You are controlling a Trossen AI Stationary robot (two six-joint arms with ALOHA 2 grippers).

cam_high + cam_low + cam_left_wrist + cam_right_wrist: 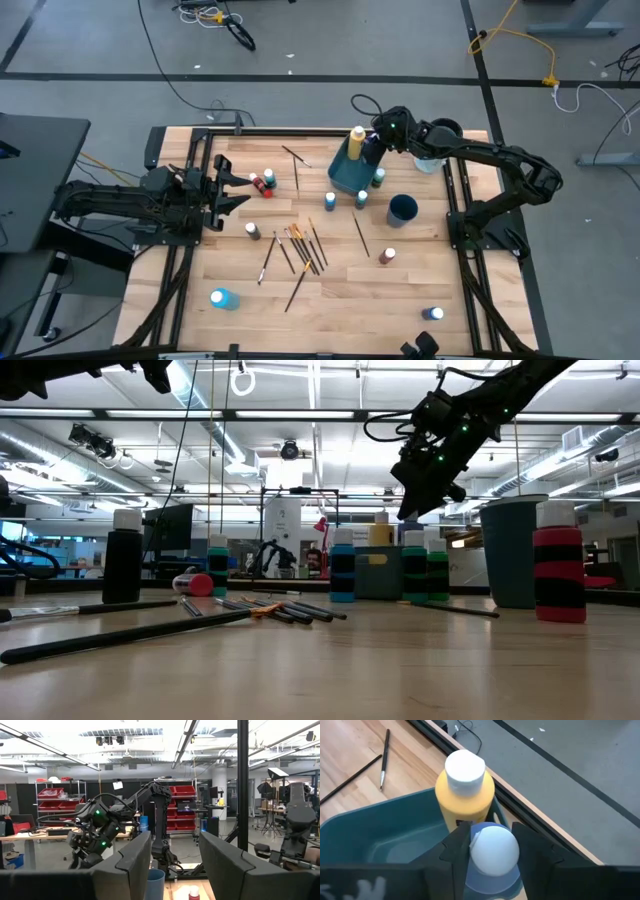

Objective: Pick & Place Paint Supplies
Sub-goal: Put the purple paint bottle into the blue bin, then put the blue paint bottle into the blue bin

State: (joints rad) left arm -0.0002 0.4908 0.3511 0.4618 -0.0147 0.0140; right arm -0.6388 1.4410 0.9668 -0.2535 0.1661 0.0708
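Note:
A teal bin (346,180) stands at the table's far middle, with a yellow paint bottle (465,795) upright in its far corner. My right gripper (491,834) hangs over that corner (372,152), shut on a blue paint bottle with a white cap (492,851). My left gripper (240,190) waits open at the table's left side, above the wood, with nothing between its fingers (135,865). Several brushes (300,250) lie on the table's middle. Loose paint bottles stand around them, among them a red one (266,186) and a brown one (388,257). My right gripper pinches the blue bottle between its two fingers at the cap and shoulder (476,865). The fingers (457,852) slant down from the table's right side. The bottle stands upright beside the yellow one, inside the bin's rim; its bottom is hidden, so I cannot tell whether it rests there.
A dark blue cup (402,209) stands right of the bin, with three small bottles (362,198) close to the bin's near side. Two brushes (295,160) lie left of the bin. A blue bottle (222,298) lies near the front left, another (432,314) at the front right.

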